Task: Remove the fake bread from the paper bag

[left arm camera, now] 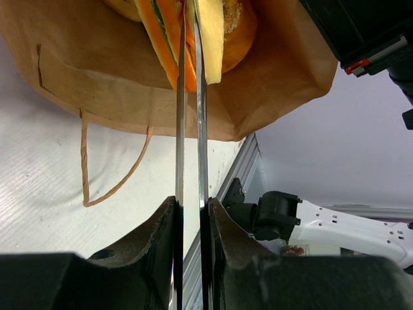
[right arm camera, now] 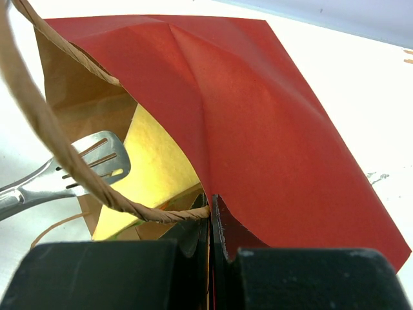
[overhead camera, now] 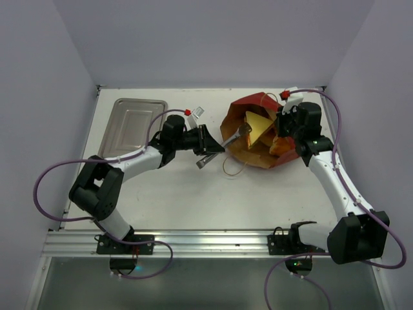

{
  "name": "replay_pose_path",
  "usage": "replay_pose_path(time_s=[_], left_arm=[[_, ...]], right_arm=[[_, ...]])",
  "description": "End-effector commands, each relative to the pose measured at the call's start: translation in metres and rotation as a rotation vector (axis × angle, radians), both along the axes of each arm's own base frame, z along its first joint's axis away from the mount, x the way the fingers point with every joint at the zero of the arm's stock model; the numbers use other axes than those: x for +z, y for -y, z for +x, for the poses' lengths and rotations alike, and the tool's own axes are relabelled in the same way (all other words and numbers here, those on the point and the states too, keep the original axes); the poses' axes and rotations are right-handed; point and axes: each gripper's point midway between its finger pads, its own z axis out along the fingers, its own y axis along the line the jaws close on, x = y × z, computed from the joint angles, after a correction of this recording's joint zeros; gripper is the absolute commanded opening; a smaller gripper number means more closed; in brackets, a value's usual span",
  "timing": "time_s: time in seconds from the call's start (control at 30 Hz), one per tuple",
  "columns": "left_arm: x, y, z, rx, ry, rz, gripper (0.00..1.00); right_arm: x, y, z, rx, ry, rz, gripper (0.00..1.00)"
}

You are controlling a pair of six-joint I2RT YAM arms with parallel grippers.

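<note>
The red paper bag (overhead camera: 248,106) lies on its side at the back right, its brown mouth open to the left. The fake bread (overhead camera: 258,124), a yellow wedge with orange filling, sits in the mouth. My left gripper (overhead camera: 208,147) is shut on metal tongs (overhead camera: 227,141) whose tips reach into the bag. In the left wrist view the tongs' blades (left arm camera: 181,97) close on the bread (left arm camera: 211,35) inside the bag (left arm camera: 97,77). My right gripper (right arm camera: 211,208) is shut on the bag's red rim (right arm camera: 258,116); the tongs' slotted head (right arm camera: 97,161) rests against the bread (right arm camera: 158,171).
A shallow steel tray (overhead camera: 132,123) stands at the back left. A loose string handle (overhead camera: 233,169) lies on the table in front of the bag. The other handle (right arm camera: 39,123) crosses the right wrist view. The table's metal rail (overhead camera: 206,240) runs along the near edge.
</note>
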Motion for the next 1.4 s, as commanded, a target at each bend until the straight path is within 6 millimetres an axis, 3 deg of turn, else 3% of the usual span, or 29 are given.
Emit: replay_pose_path(time_s=[0.0, 0.53, 0.8, 1.23, 1.37], left_arm=[[0.039, 0.000, 0.002, -0.010, 0.091, -0.086, 0.00], [0.039, -0.020, -0.031, -0.053, 0.122, -0.034, 0.00], [0.031, -0.036, -0.062, -0.103, 0.124, -0.018, 0.00], [0.052, -0.074, -0.097, -0.100, 0.180, -0.036, 0.00], [0.060, -0.085, -0.099, -0.059, 0.195, -0.058, 0.00]], right_arm=[[0.016, 0.005, 0.000, -0.026, 0.031, 0.012, 0.00], [0.017, 0.007, 0.001, -0.032, 0.036, 0.011, 0.00], [0.020, 0.009, 0.001, -0.037, 0.042, 0.012, 0.00], [0.022, 0.013, 0.001, -0.047, 0.047, 0.016, 0.00], [0.022, 0.014, 0.001, -0.049, 0.047, 0.016, 0.00]])
